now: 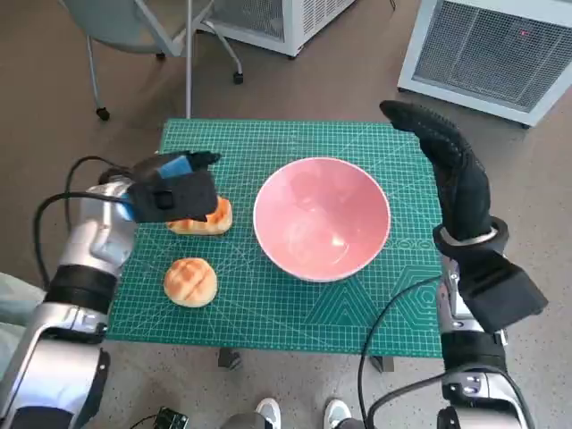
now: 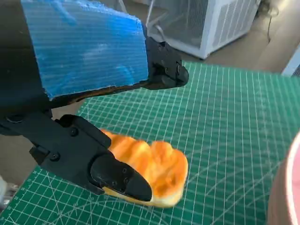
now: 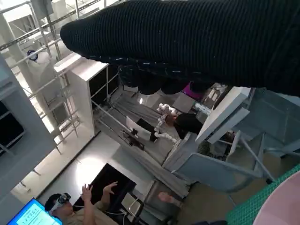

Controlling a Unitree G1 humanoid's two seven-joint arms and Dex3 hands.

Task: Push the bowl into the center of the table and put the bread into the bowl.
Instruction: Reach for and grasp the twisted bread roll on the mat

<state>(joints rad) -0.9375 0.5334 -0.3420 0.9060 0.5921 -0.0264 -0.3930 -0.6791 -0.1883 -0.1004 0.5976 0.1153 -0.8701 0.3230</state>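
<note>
The pink bowl (image 1: 313,206) stands on the green mat (image 1: 268,313), a little right of the mat's middle; its rim also shows in the left wrist view (image 2: 287,197) and the right wrist view (image 3: 281,208). A long golden bread (image 1: 220,217) lies left of the bowl, and a round bun (image 1: 190,281) lies nearer the front. My left hand (image 1: 174,192) hovers over the long bread (image 2: 159,168), thumb in front of it and fingers spread above, not closed on it. My right hand (image 1: 451,165) is raised just right of the bowl, fingers stretched out, holding nothing.
A chair's legs (image 1: 134,36) and white units (image 1: 483,49) stand on the floor beyond the table. Someone's shoes (image 1: 304,413) show at the table's front edge. A person (image 3: 75,208) sits far off in the right wrist view.
</note>
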